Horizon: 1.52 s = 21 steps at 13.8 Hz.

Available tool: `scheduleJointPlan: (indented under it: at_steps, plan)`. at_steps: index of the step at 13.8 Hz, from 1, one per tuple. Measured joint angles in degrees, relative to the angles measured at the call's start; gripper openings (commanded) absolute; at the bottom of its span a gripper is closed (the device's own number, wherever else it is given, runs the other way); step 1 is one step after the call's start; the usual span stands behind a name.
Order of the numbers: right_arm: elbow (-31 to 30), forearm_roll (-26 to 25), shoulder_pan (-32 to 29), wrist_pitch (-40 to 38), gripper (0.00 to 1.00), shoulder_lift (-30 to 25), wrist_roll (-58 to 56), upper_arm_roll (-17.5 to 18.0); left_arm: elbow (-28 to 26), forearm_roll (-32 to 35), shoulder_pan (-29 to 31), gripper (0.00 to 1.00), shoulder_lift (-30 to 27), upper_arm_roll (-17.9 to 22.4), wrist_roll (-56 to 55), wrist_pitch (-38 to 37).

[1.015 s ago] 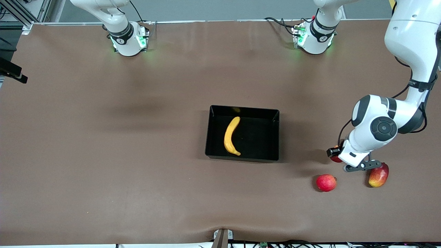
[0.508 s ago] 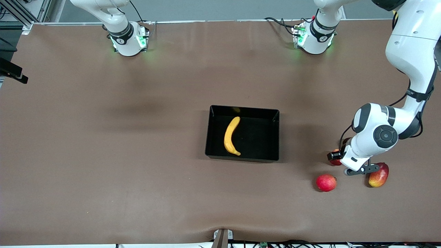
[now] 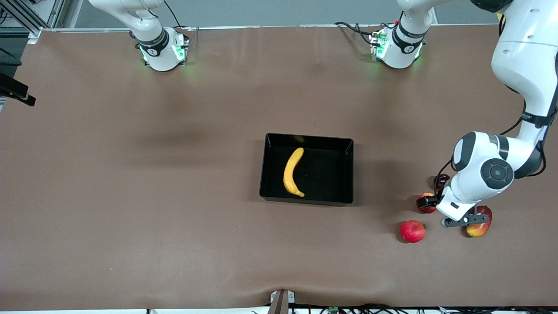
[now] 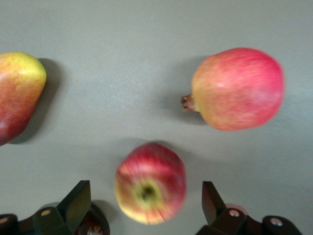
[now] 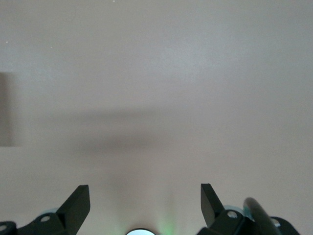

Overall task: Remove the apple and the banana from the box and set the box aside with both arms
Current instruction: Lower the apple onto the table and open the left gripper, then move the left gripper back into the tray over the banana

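Observation:
The black box [image 3: 348, 170] sits mid-table with the yellow banana [image 3: 293, 172] lying in it. The small red apple with yellowish patches [image 3: 427, 208] lies on the table toward the left arm's end, mostly hidden under the left wrist. In the left wrist view the apple [image 4: 150, 182] lies below and between the spread fingers. My left gripper [image 3: 460, 220] [image 4: 145, 186] is open over the apple, not touching it. My right gripper [image 5: 145, 188] is open and empty over bare table, and shows at the far left edge of the front view.
A round red pomegranate [image 3: 412, 231] [image 4: 238, 89] lies beside the apple, nearer the front camera. A red-yellow mango-like fruit [image 3: 479, 221] [image 4: 17, 95] lies close to the left gripper's fingers. The arm bases [image 3: 161, 48] [image 3: 396, 48] stand along the table edge farthest from the front camera.
My left gripper has moved a little toward the front camera and the left arm's end, down over the apple. The fruits and the box have not moved.

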Motion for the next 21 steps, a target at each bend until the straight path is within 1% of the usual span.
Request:
scheduleJointPlan:
  at_steps: [2, 5, 8, 9, 11, 15, 18, 20, 21]
  plan:
    - [0.0, 0.0, 0.0, 0.0, 1.0, 0.01, 0.0, 0.0, 0.21, 0.0, -0.12, 1.0, -2.35, -2.7, 0.0, -3.53]
    - [0.0, 0.0, 0.0, 0.0, 1.0, 0.01, 0.0, 0.0, 0.21, 0.0, -0.38, 1.0, -5.49, -8.52, -2.02, -8.9]
    - [0.0, 0.0, 0.0, 0.0, 1.0, 0.01, 0.0, -0.01, 0.13, 0.0, -1.47, 1.0, -6.36, -15.51, -5.1, -11.22]
    - [0.0, 0.0, 0.0, 0.0, 1.0, 0.01, 0.0, -0.02, 0.1, 0.0, -2.86, 1.0, -6.39, -16.73, -6.88, -11.38]
    - [0.0, 0.0, -0.01, 0.0, 1.0, 0.02, 0.0, -0.04, 0.01, 0.0, -6.93, 1.0, -6.38, -17.53, -12.2, -11.44]
    - [0.0, 0.0, -0.04, 0.02, 1.0, 0.03, 0.0, -0.08, 0.67, 0.0, -16.97, 1.0, -5.44, -17.74, -25.51, -11.41]
    - [0.0, 0.0, -0.05, 0.03, 1.0, 0.1, 0.0, -0.09, 1.48, 0.12, -22.89, 1.0, -2.79, -17.37, -28.34, -10.54]
    - [0.03, 0.0, -0.05, 0.08, 1.0, 0.56, 0.0, -0.06, 1.78, 0.96, -24.79, 1.0, -1.08, -16.99, -28.43, -8.0]
    - [0.16, 0.0, -0.04, 0.14, 1.0, 0.85, 0.0, -0.03, 1.84, 2.47, -25.0, 1.0, -0.04, -16.94, -28.43, -6.26]
